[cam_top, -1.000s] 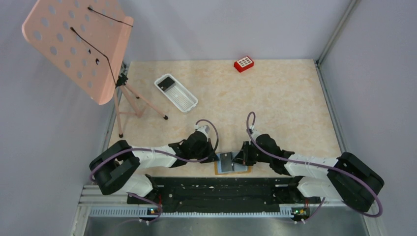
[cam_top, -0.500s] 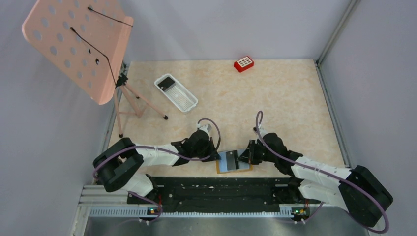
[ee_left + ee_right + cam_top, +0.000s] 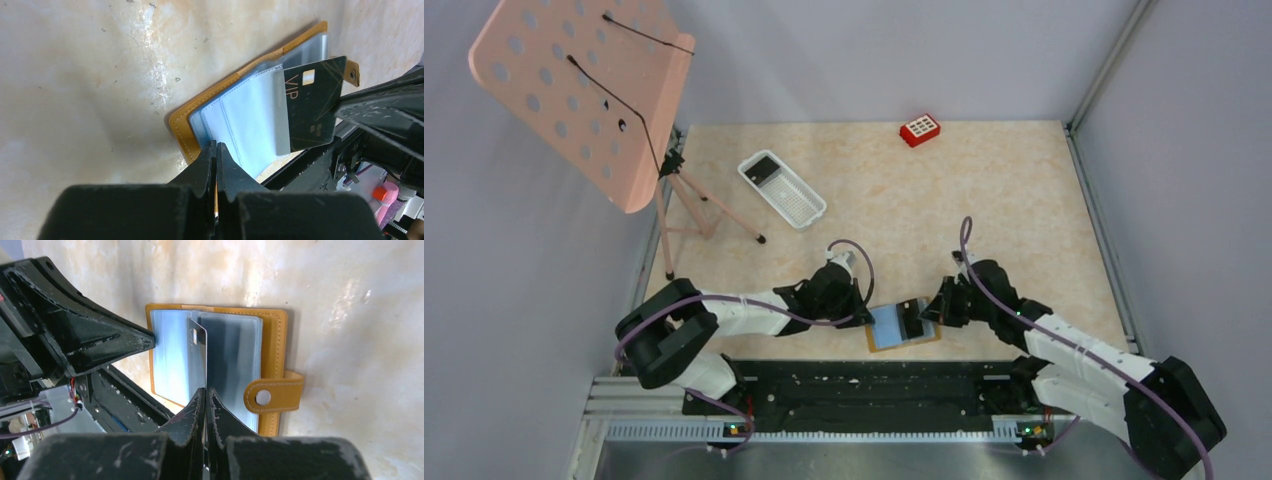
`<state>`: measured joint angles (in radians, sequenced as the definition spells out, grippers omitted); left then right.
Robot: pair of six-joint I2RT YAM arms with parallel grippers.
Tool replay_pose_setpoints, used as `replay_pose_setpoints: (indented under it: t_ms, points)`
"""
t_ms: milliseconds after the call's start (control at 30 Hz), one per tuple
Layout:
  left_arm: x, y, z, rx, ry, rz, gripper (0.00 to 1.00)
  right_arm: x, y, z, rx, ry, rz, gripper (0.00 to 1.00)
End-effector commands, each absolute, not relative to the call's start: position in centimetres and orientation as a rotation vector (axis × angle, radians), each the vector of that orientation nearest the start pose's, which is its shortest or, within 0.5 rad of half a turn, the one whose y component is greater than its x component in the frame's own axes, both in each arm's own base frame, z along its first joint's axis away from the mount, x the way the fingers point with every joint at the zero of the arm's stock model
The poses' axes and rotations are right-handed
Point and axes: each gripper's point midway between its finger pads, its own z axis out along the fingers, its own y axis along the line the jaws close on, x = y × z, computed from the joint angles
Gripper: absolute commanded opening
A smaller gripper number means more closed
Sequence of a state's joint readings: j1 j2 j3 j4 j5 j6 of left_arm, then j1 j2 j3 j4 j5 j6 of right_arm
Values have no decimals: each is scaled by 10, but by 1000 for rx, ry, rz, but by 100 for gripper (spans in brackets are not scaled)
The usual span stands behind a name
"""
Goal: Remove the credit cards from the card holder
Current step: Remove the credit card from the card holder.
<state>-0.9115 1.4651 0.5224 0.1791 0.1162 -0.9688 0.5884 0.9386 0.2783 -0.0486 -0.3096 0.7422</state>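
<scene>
Top external view: the desk (image 3: 984,200) carries a white tray (image 3: 789,192) at 10 o'clock. The tan card holder (image 3: 889,328) lies open at 6 o'clock, between both hands. The left hand (image 3: 864,320), clenched, meets the holder's 9 o'clock edge; whether it pinches a sleeve cannot be told. The right hand (image 3: 927,313) sits at the holder's 3 o'clock side, grasping a black credit card (image 3: 312,107) that sticks partway out of a blue sleeve (image 3: 250,120).
</scene>
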Motion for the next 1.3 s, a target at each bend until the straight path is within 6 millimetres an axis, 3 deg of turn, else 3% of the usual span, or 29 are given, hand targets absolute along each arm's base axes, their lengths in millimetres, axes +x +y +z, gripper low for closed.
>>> replay_pose_setpoints:
  t_ms: [0,67,300,467,600,867,1100,1267]
  points:
    - [172,-312,42,38,2554,-994,1,180,197,74,-4,2417,961,0]
    - [171,-317,50,47,2541,-1030,4,181,194,82,-4,2406,955,0]
    - [174,-324,107,126,2433,-1115,30,184,187,117,-39,2355,945,0]
    - [175,-322,131,230,2394,-1086,44,175,209,143,-226,2245,1128,0]
    - [168,-319,147,326,2369,-1093,46,151,227,157,-396,2171,1345,0]
    - [152,-306,179,459,2310,-1116,47,118,242,169,-621,2030,1622,0]
    - [128,-309,200,615,2245,-1256,48,111,243,177,-657,1985,1686,0]
    - [120,-317,201,657,2251,-1338,46,107,244,180,-669,1962,1709,0]
